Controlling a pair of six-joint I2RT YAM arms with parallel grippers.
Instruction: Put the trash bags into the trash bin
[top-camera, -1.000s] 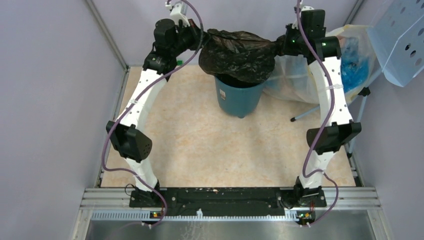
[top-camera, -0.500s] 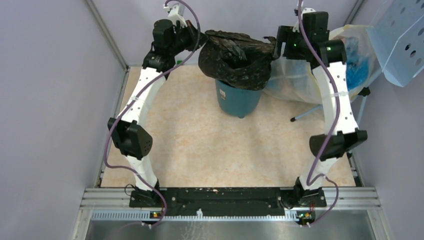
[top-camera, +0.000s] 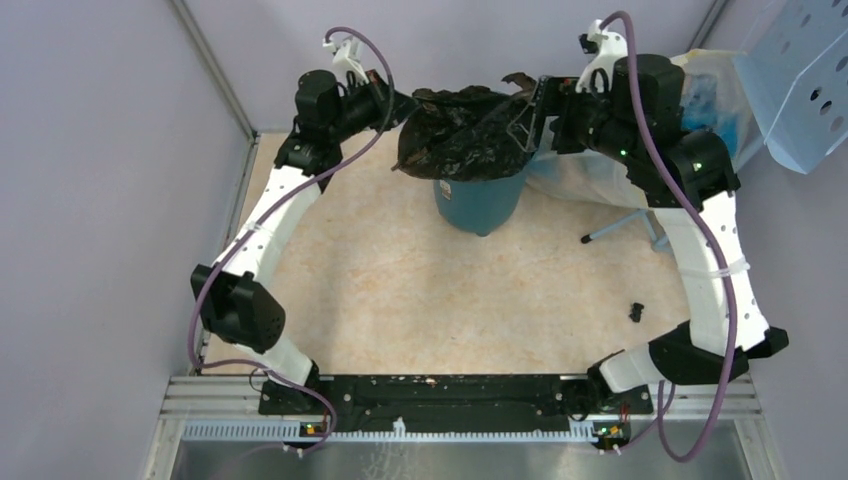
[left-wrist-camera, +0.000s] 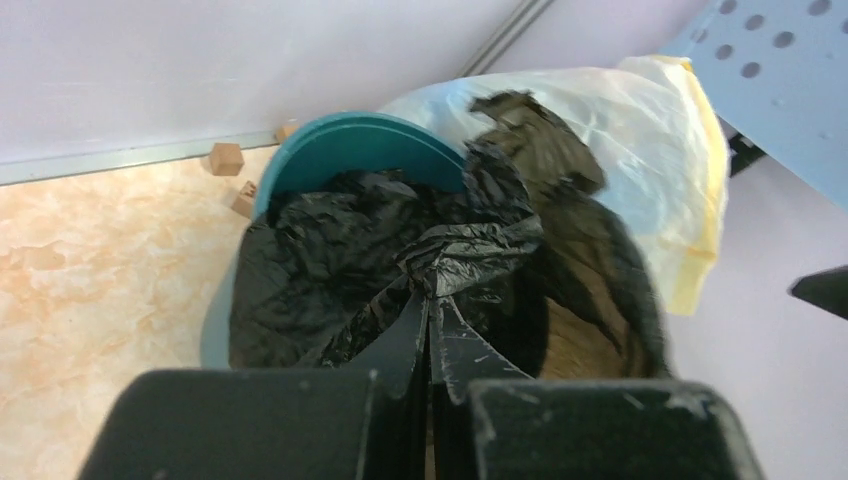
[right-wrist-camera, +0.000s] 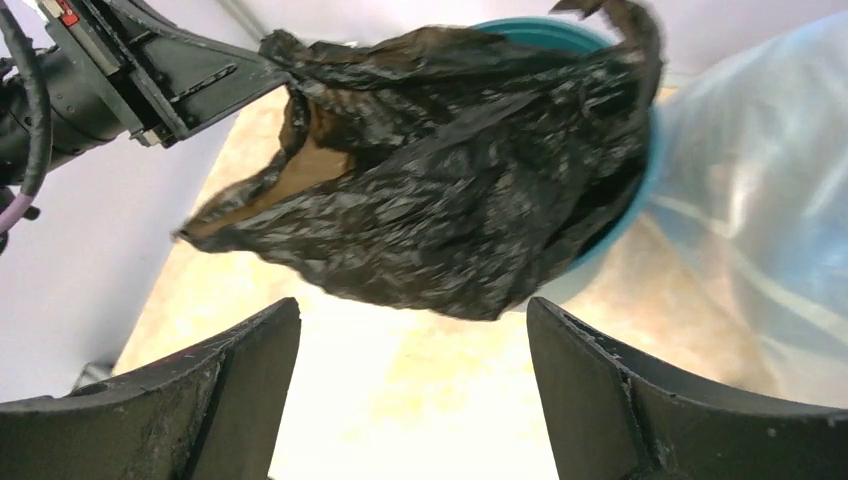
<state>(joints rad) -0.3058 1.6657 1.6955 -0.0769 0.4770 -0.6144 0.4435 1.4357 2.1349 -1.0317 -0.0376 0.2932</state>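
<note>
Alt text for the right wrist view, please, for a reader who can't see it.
A crinkled black trash bag hangs over the teal trash bin, pinched at upper left by the left claw. The right claw, open, frames the bottom edge; a translucent sack lies right.

trash bin (top-camera: 480, 205) mouth blocked, trash bags (top-camera: 465, 130) draped

A translucent whitish sack (right-wrist-camera: 760, 180) lies ahead-right of the right end effector (right-wrist-camera: 412, 310); a pale blue perforated panel (top-camera: 800, 85) stands beyond it. A few small wooden blocks (left-wrist-camera: 226, 158) sit ahead-left of the left end effector (left-wrist-camera: 428, 300). A small black piece (top-camera: 636, 312) lies on the marbled surface (top-camera: 420, 290).
</note>
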